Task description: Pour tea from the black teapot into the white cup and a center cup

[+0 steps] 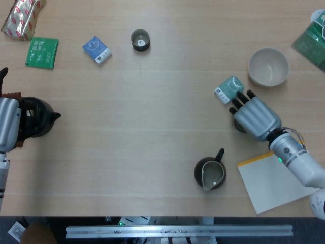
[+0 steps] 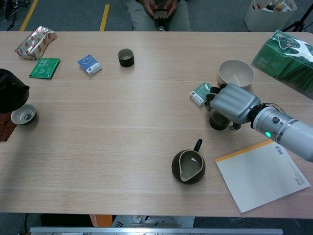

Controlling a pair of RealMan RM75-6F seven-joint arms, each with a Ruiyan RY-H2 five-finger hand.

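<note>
Presently, the left robot hand (image 1: pixel 9 127) was recorded at the far left edge of the bench (image 1: pixel 152 127), closed around the black teapot (image 1: pixel 36 118); in the head view the pot's body was seen just beside the metal palm, its spout directed rightward toward the bench's middle. In the chest view the pot (image 2: pixel 11 96) was held raised, and the white cup (image 2: pixel 23 115) was found immediately below and slightly right of it, standing on the bench and near the edge. The spout was judged to lie well to the right of that cup, so that a move to the left would be required before the tilt.

The right robot hand (image 1: pixel 254 117) was noted at the right side, palm down, fingers curled over a dark cup (image 2: pixel 218 121); whether the cup was actually gripped or merely covered could not be told. A small teal packet (image 1: pixel 228 89) was lying just beyond the fingertips (image 1: pixel 238 101), and a white bowl (image 1: pixel 268 67) further out.

A second dark cup (image 1: pixel 140 39) was catalogued at the far side of the bench, well apart from both hands. A dark pitcher (image 1: pixel 210 174) was standing near the front edge, beside a white notebook (image 1: pixel 282 180).

The left hand was judged by far the nearer to the white cup; the right was well apart from it.
</note>
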